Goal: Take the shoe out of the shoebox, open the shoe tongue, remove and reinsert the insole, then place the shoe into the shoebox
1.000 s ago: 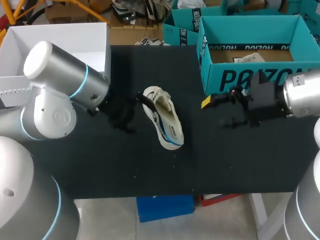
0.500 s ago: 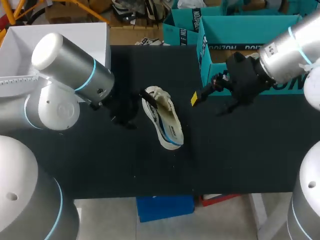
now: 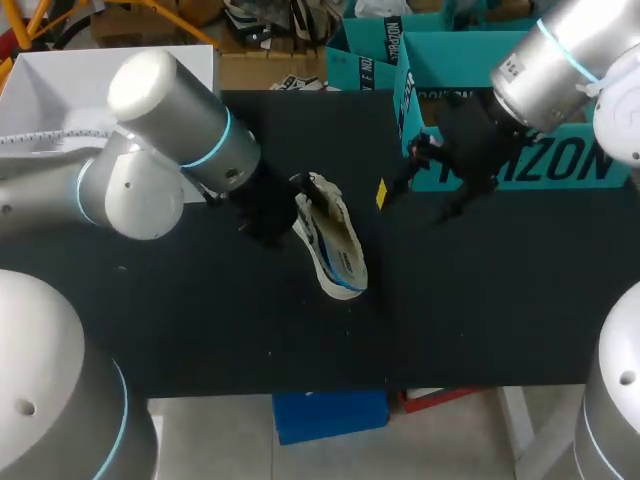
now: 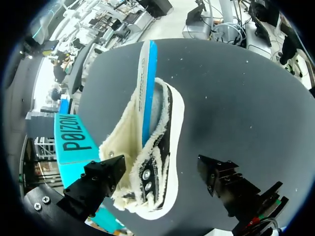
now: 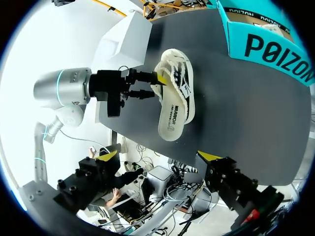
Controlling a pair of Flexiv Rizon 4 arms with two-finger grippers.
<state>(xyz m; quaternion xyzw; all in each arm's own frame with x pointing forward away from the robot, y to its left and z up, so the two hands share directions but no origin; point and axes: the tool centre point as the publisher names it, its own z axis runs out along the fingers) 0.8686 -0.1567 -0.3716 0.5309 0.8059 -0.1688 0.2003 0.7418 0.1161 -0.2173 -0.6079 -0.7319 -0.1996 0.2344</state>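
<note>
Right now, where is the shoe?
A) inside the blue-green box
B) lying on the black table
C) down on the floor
B: the shoe lies on its side on the black table, outside the box.

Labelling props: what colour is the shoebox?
The shoebox is teal with black lettering; head view shows it best.
</note>
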